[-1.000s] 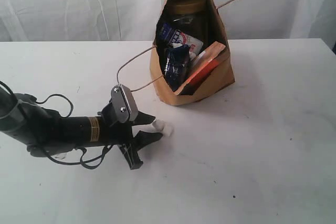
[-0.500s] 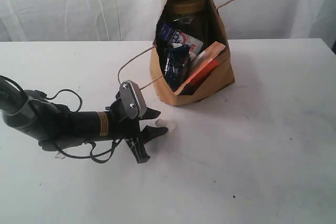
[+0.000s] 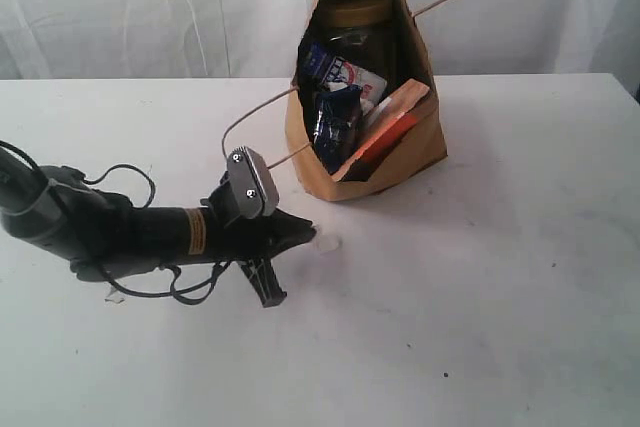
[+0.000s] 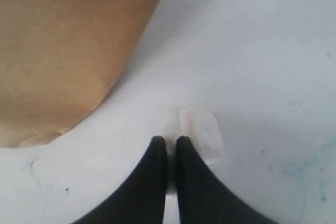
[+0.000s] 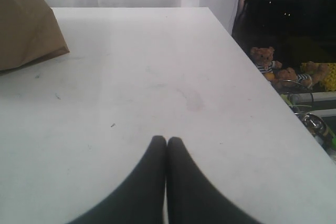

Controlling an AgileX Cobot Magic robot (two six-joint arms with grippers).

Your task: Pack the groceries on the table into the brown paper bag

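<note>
Four groceries sit in the brown paper bag (image 3: 410, 152), which stands toward the back of the worktop (image 3: 500, 287): yellow-lidded jar (image 3: 352, 15) rearmost, blue-white carton (image 3: 338, 69) in front of it, dark-blue noodle pack (image 3: 335, 125) lower down, orange-brown pouch (image 3: 392, 129) leaning at the right side. L hand (image 3: 305, 237) lies low over the worktop near the bag's front, fingers pinched together, tips just beside a small white bit (image 3: 326, 243); can't tell if they nip its edge. R hand (image 5: 166, 141) has fingers pressed together w/ nothing between, over the worktop, apart from the bag.
</note>
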